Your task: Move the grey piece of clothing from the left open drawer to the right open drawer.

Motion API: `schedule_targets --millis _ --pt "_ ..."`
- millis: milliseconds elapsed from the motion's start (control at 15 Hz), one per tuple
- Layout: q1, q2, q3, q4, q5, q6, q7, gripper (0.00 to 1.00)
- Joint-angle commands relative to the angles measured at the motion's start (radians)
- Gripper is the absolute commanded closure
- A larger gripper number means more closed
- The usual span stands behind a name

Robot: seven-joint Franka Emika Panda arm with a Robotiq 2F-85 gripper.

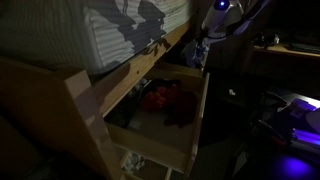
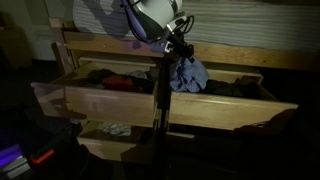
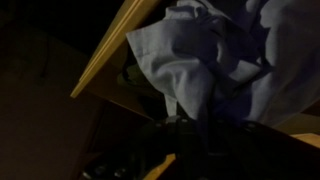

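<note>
We take this for a bedroom in a home, dimly lit. Above and behind the jaws lies a mattress (image 1: 120, 35) in a ribbed pale cover, resting on a light wooden bed frame (image 2: 250, 56). Below the jaws, wooden drawers (image 2: 100, 102) stand pulled out of that frame, and we see clothes in them: a red piece (image 1: 155, 97) with dark ones beside it. A grey garment (image 2: 188, 73) hangs right at the jaws.

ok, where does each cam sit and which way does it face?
Exterior view: off to one side, looking along an open drawer holding red clothes; arm at top.
Exterior view: in front, facing both open drawers; arm and end effector holding the grey cloth.
Wrist view: close on the grey cloth, drawer edge; robot body too dark to tell.
Both exterior views share red clothes, arm.
</note>
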Motion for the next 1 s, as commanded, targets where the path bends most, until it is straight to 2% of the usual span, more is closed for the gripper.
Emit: schedule_targets --millis 0,67,133,200,267,400,467,533,600,667,733,800,933 --pt "-0.135 0.118 0.072 0.104 0.224 0.194 -0.259 0.96" --pt "-0.204 0.134 0.153 0.115 0.261 0.184 -0.323 0.96" --pt "-0.236 0.148 0.194 0.121 0.304 0.176 -0.384 0.96" --pt "-0.178 0.17 0.136 0.122 0.441 0.2 -0.483 0.96" --pt "-0.279 0.184 0.266 0.152 0.387 0.146 -0.491 0.96" --pt "-0.313 0.231 0.341 0.194 0.454 0.111 -0.586 0.96" --pt "-0.344 0.256 0.404 0.215 0.492 0.066 -0.639 0.61" --pt "-0.373 0.273 0.462 0.229 0.522 0.014 -0.704 0.6" --pt "-0.314 0.224 0.364 0.174 0.477 0.077 -0.601 0.79" --pt "-0.335 0.241 0.409 0.191 0.499 0.046 -0.642 0.73" --pt "-0.346 0.253 0.43 0.205 0.506 0.036 -0.659 0.64" --pt "-0.349 0.258 0.436 0.211 0.506 0.035 -0.661 0.6" --pt "-0.354 0.258 0.437 0.212 0.506 0.035 -0.661 0.6"
